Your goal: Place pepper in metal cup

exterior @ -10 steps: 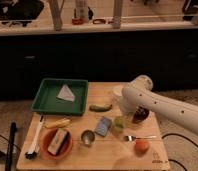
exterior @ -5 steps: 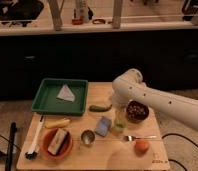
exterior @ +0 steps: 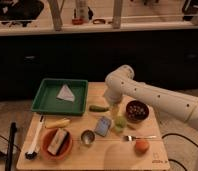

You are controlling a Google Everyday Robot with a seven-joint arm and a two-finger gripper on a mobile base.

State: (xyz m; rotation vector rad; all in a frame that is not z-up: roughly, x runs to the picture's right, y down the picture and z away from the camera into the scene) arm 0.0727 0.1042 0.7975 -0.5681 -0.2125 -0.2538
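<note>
Green tray point(exterior: 42, 100) sits at the left of the wooden table point(exterior: 157, 162). The metal cup point(exterior: 87, 136) stands upright near the front, between the orange bowl point(exterior: 46, 145) and a blue packet point(exterior: 103, 126). The pepper point(exterior: 98, 107) lies flat just right of the tray, behind the cup and not yet lifted. The gripper point(exterior: 111, 103) hangs well above the table near the pepper's right end, under the white arm point(exterior: 142, 92). Step in hand looks like the reach for the grasp. Centre over the pepper's middle, close across its narrow width, and lift clear before you travel, since the blue packet and light-green cup point(exterior: 120, 122) sit near the path. Lower it tip-first, because the cup mouth is small. Hard to make out: the arm's wrist covers most of the gripper, so you cannot tell if it is spread or pressed together, or touching the pepper. The cup's inside is unreadable, and the arm is cut off at the right edge.
</note>
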